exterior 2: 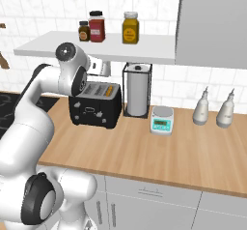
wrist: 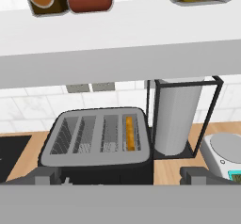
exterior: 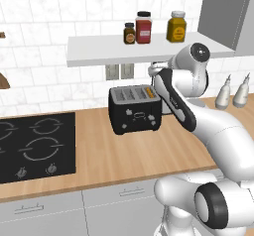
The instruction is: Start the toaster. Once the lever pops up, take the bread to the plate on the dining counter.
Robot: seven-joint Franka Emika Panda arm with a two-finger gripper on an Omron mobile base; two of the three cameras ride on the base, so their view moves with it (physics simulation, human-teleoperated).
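Scene, left to right on the worktop [exterior: 114,155]: hob [exterior: 34,148] at far left, then the toaster [exterior: 135,109] against the tiled wall, a paper-towel roll [exterior 2: 137,90] in its wire stand just beside it, a small scale [exterior 2: 161,120], and two bottles [exterior 2: 201,107] at far right. A shelf [exterior 2: 96,48] above carries three jars [exterior 2: 97,26]. The bread [wrist: 129,133] sits down in the toaster's rightmost slot as the hand view shows it, only its brown edge showing; the other three slots look empty. The gripper [wrist: 120,175] hovers above and in front of the toaster, in front of the shelf, jaws spread wide and holding nothing; its fingertips [wrist: 196,173] stand apart at either side of the toaster front, touching nothing that I can see. Plate and dining counter: not among the things visible here. Judged step: the first one, starting the toaster; bread not yet lifted out. The lever itself cannot be made out; the front carries small white knobs [exterior: 130,112]. The next move seems to call for lowering the hand to the front face, finding the lever, and pressing it straight down without nudging the toaster toward the roll.
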